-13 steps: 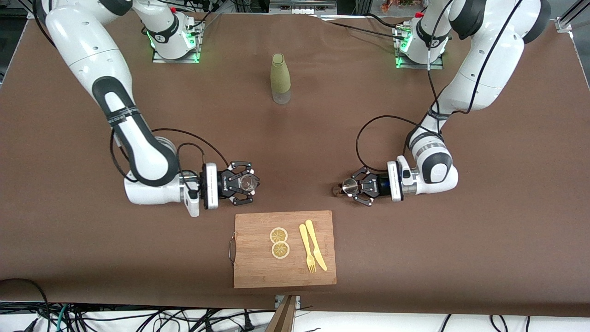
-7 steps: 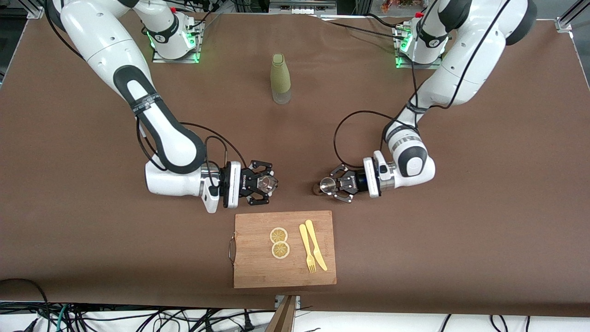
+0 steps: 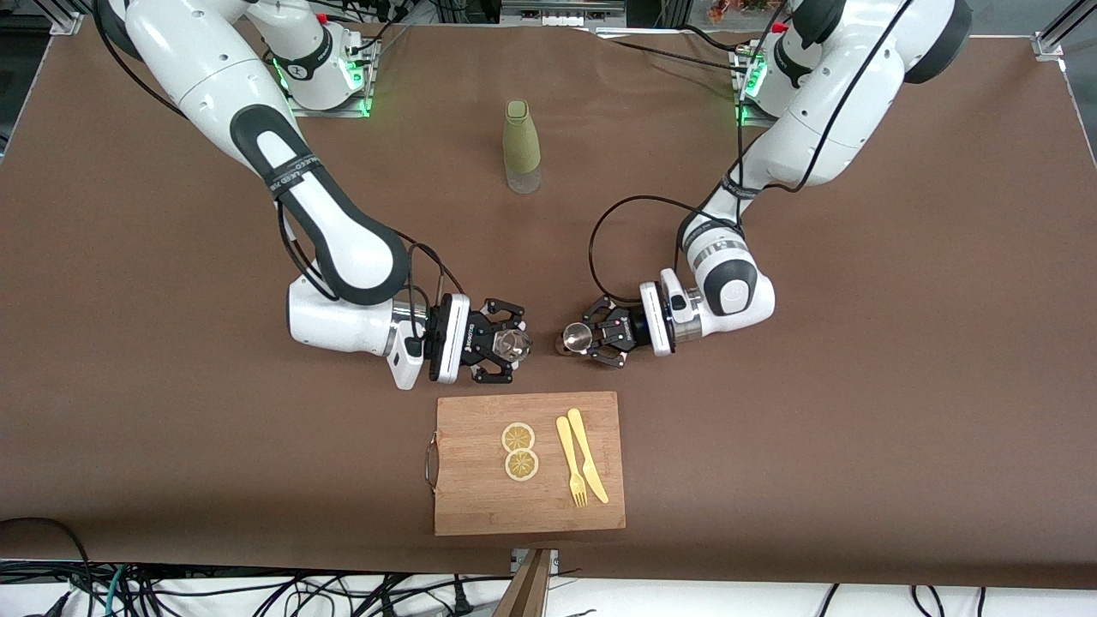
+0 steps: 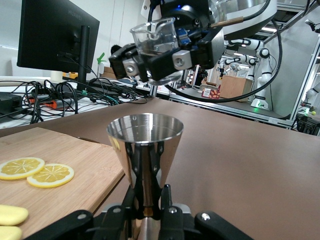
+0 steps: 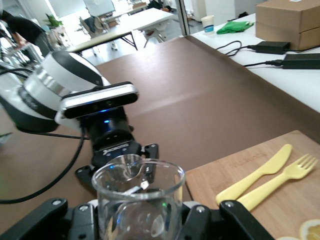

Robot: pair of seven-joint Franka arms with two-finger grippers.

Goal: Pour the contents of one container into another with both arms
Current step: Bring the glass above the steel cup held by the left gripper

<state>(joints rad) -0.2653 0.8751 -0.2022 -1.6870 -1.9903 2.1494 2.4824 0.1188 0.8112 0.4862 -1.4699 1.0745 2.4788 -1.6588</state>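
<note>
The clear glass cup (image 3: 513, 344) is upright in my right gripper (image 3: 507, 345), which is shut on it over the brown table (image 3: 171, 446) beside the cutting board. The silver jigger (image 3: 576, 338) is upright in my left gripper (image 3: 591, 337), whose fingers clamp its narrow waist. A short gap separates cup and jigger. In the left wrist view the jigger (image 4: 145, 150) rises from my left gripper (image 4: 148, 202), and the glass cup (image 4: 156, 46) hangs higher up. In the right wrist view the glass cup (image 5: 138, 200) fills the foreground in my right gripper (image 5: 138, 220); the left gripper (image 5: 120, 155) faces it.
A wooden cutting board (image 3: 480, 480) lies just nearer the camera than both grippers, with two lemon slices (image 3: 519, 451) and a yellow plastic fork and knife (image 3: 581, 467) on it. A tall olive-green bottle (image 3: 521, 146) stands midway between the arm bases.
Both arms have carried their loads inward toward the table's middle. The gap between the glass cup and the jigger has shrunk a lot. Both grips are unchanged.
</note>
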